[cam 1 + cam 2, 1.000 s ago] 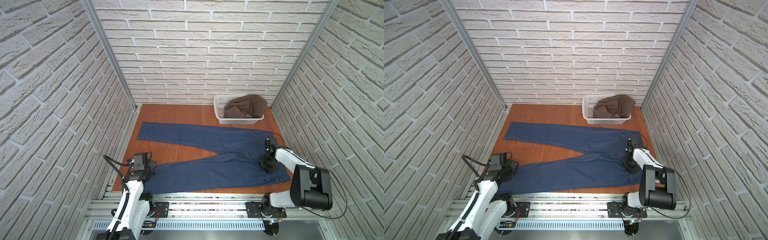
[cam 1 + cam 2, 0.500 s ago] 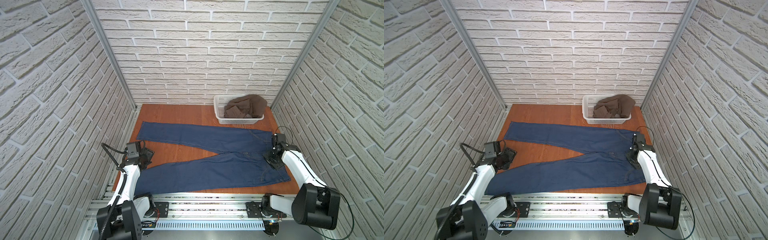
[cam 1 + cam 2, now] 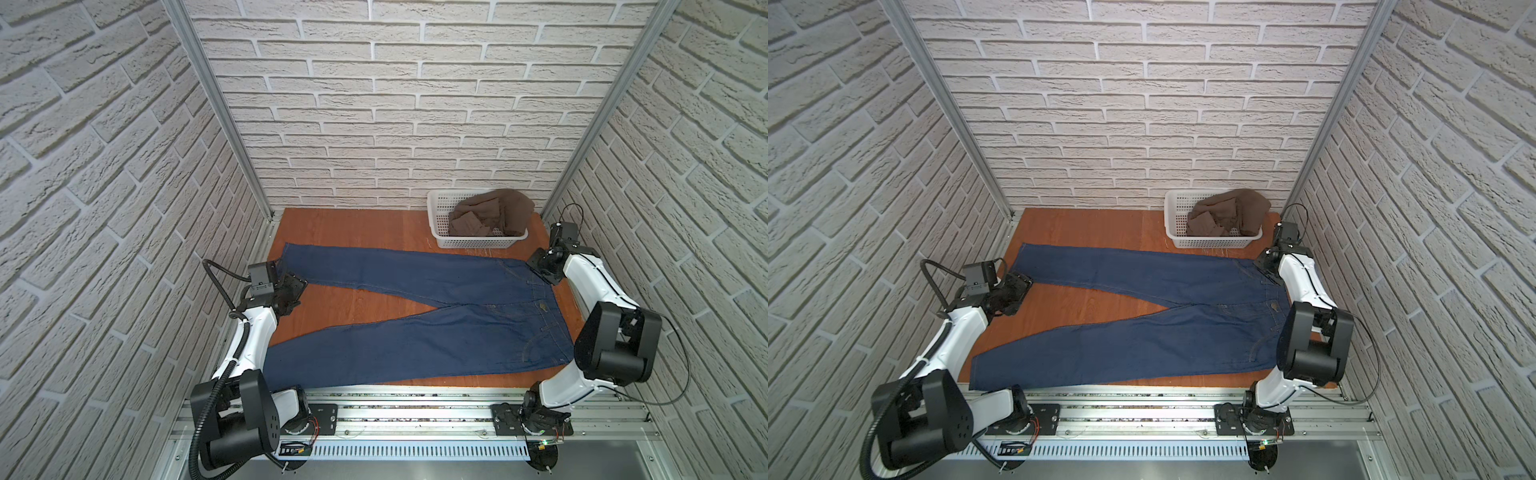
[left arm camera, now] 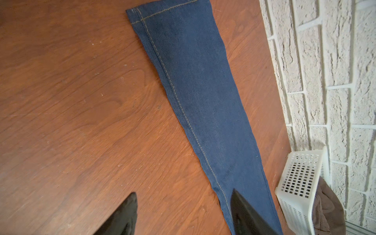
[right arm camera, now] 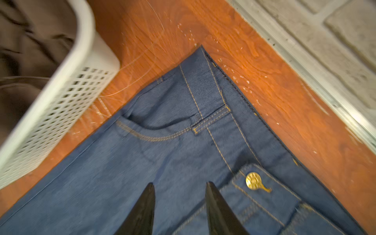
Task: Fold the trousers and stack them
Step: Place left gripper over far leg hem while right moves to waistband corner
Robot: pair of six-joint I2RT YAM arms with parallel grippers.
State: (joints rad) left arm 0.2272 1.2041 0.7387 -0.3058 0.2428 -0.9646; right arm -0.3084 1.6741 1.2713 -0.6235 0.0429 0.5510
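Observation:
The trousers (image 3: 415, 332) (image 3: 1142, 345) are dark blue jeans spread flat on the wooden table, legs to the left and waist to the right. My left gripper (image 3: 293, 286) (image 3: 1015, 286) is at the hem end of the far leg. In the left wrist view it (image 4: 183, 194) stands open, one finger over the leg's stitched edge (image 4: 203, 91), the other over bare wood. My right gripper (image 3: 542, 268) (image 3: 1264, 266) is at the far corner of the waistband. It (image 5: 180, 184) is open above the denim (image 5: 162, 152), beside the metal button (image 5: 253, 181), holding nothing.
A white perforated basket (image 3: 440, 232) (image 3: 1173, 224) with a brown garment (image 3: 494, 212) stands at the back right, close to the waistband corner (image 5: 61, 91). Brick-patterned walls close the table (image 3: 353, 224) on three sides. Bare wood lies between the two legs.
Both arms have swung from the near leg and near waist edge toward the back: the left to the far leg's hem, the right to the far waistband corner. Both jaws have opened wider.

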